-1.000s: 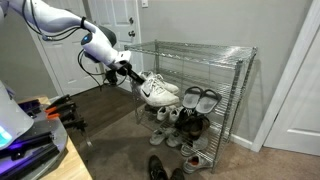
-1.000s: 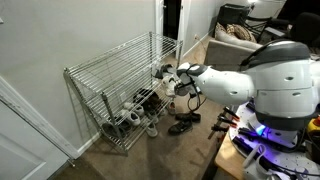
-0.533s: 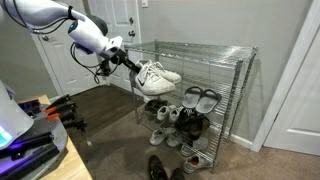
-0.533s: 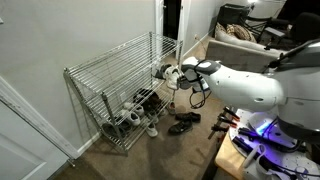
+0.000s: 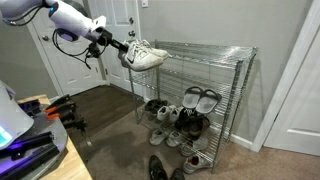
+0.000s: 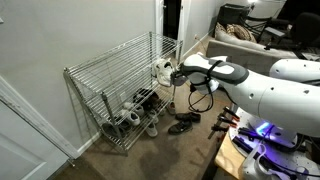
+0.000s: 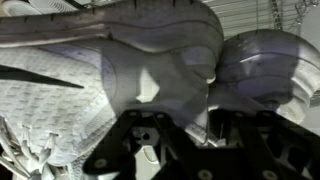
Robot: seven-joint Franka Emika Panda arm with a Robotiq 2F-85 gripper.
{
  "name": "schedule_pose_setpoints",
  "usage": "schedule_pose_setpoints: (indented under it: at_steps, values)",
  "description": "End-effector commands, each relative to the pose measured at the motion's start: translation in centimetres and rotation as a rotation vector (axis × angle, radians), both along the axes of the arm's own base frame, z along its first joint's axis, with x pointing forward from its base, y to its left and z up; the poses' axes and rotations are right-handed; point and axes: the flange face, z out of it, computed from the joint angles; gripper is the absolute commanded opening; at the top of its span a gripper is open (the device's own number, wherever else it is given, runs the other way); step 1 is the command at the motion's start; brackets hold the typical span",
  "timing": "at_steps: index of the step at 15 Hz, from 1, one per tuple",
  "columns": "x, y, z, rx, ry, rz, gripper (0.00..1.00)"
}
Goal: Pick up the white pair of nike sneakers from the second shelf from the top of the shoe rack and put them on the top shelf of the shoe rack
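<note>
The white pair of low-top lace-up Nike sneakers with pale soles (image 5: 146,55) sits sideways in the air, toes toward three o'clock, at the ten o'clock corner of the waist-high chrome wire shoe rack (image 5: 238,95), level with its top wire-grid shelf (image 5: 205,50). The white arm reaches in from nine o'clock, its dark gripper (image 5: 123,49) clamped on the heels, which fill the wrist view. The lower tiers hold grey-and-white slides (image 5: 200,97) and a jumble of other shoes (image 5: 172,116).
</note>
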Motion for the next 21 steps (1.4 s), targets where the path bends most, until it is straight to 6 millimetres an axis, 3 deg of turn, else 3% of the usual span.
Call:
schedule_pose_setpoints:
  at_steps: [1,8,9,12,19,20,21]
  values:
    - [-0.8,3.3,3.4,-0.027,-0.059,0.043,0.05]
    - [0.4,12.4,6.3,-0.043,-0.026,0.257,0.05]
    - [-0.3,11.4,4.2,-0.035,0.002,0.229,0.14]
    - [0.2,13.2,4.9,-0.031,-0.002,0.269,0.14]
    - [0.4,12.9,4.9,-0.032,-0.001,0.261,0.14]
    - [0.4,12.9,4.9,-0.032,-0.001,0.261,0.05]
    - [1.4,12.7,5.0,-0.024,-0.007,0.241,0.05]
